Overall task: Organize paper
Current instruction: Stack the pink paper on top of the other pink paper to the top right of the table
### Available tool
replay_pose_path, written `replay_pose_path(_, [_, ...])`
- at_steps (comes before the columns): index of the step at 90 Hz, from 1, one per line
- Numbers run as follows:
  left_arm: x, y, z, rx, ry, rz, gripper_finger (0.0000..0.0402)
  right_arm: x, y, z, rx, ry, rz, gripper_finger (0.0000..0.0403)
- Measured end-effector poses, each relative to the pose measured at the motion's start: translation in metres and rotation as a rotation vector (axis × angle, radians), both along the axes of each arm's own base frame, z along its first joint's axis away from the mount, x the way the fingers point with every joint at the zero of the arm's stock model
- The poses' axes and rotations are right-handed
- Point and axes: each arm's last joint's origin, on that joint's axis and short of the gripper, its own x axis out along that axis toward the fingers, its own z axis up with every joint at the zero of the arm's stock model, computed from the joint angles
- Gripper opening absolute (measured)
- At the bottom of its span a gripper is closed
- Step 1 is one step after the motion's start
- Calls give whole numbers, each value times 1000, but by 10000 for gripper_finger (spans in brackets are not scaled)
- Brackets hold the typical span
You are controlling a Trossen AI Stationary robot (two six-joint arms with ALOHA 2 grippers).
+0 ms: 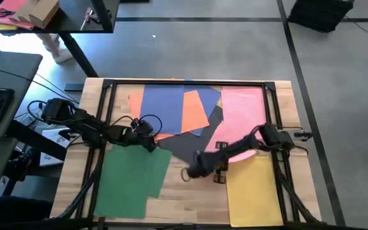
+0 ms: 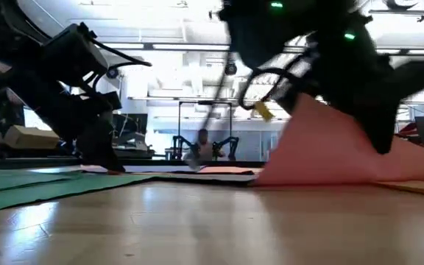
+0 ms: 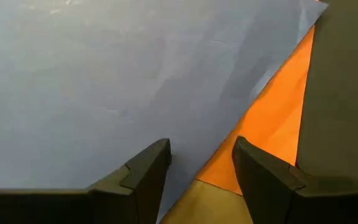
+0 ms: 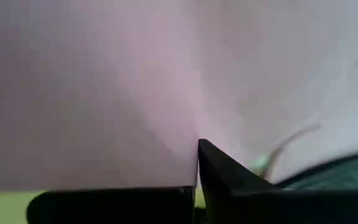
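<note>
Where the paper lies spread over the wooden counter (image 1: 286, 96), colours sit in groups: green sheets (image 1: 133, 179) front-left, yellow sheets (image 1: 254, 188) front-right, blue sheets (image 1: 161, 105) and orange sheets (image 1: 193, 112) overlapping at back-centre, a dark grey sheet (image 1: 184, 145) in the middle, pink sheets (image 1: 245, 112) back-right. One pink sheet is lifted at an edge, rising as a slope off the counter in the low view (image 2: 322, 151).

Right gripper (image 4: 197, 186) is at that pink sheet, near the yellow stack's back edge; its fingers are pressed together w/ the pink sheet pinched between them, pink filling the right wrist view.

Left gripper (image 3: 201, 171) sits low over the counter betw. the green stack and the blue/orange sheets, just at the blue sheet's front edge. Fingers (image 3: 138, 180) narrowly apart, nothing betw. them; bare wood shows in the gap, blue, orange and dark grey beyond.
</note>
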Motion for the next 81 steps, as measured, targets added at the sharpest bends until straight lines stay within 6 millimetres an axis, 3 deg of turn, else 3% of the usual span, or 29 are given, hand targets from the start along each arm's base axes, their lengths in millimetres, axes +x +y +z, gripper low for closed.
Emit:
replay_pose_path(25, [0,0,0,-3,-5,-1,168,-46,16,23,-227,-127,170,0])
replay_pose_path(59, [1,0,0,-2,-8,0,168,-127,-36,66,-420,-446,-252,0])
replay_pose_path(81, [0,0,0,2,-7,3,168,-164,-67,125,-417,-866,-481,0])
